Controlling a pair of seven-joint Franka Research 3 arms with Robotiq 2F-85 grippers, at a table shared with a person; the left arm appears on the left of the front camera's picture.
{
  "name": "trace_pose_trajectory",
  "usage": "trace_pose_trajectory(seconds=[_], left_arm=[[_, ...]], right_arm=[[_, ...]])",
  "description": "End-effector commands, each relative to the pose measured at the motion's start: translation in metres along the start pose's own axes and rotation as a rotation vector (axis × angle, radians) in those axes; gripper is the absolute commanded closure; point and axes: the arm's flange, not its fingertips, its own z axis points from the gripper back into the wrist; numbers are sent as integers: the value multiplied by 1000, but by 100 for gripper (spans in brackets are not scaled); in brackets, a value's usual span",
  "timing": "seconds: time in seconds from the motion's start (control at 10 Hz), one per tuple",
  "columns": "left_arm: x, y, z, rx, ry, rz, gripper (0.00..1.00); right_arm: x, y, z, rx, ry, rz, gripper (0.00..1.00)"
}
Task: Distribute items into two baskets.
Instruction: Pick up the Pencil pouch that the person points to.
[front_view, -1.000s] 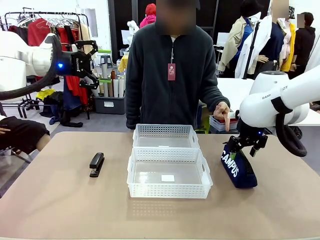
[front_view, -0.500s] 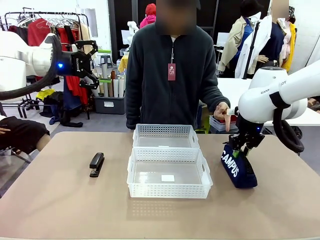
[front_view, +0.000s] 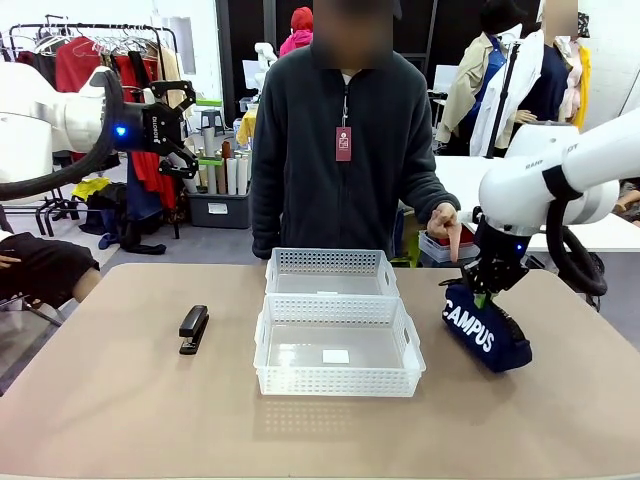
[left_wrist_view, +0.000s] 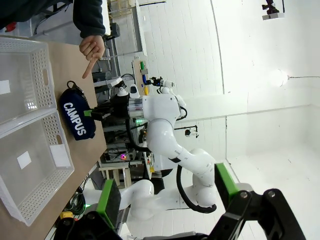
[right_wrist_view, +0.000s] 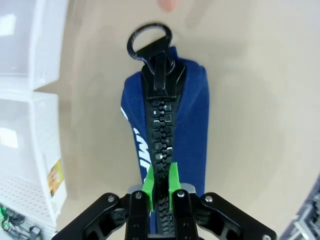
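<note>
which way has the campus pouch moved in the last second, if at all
Yes: the pouch swung its near end right, away from the near basket, as the right gripper shut on it.

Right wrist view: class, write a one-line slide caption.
Right gripper shut on the zip ridge of the navy pouch, beside two white baskets.
</note>
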Motion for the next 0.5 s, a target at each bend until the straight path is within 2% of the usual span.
trace_pose_trajectory(seconds=[0.0,0.2,0.4], left_arm=[[-2,0,1,6,0,-3,0],[-2,0,1,6,0,-3,0],[-2,0,1,6,0,-3,0]], right_arm=[[-2,-4,44,69,26,24,100],[2,-1,92,142,0,18,100],[8,5,151,199,-78,-38,100]])
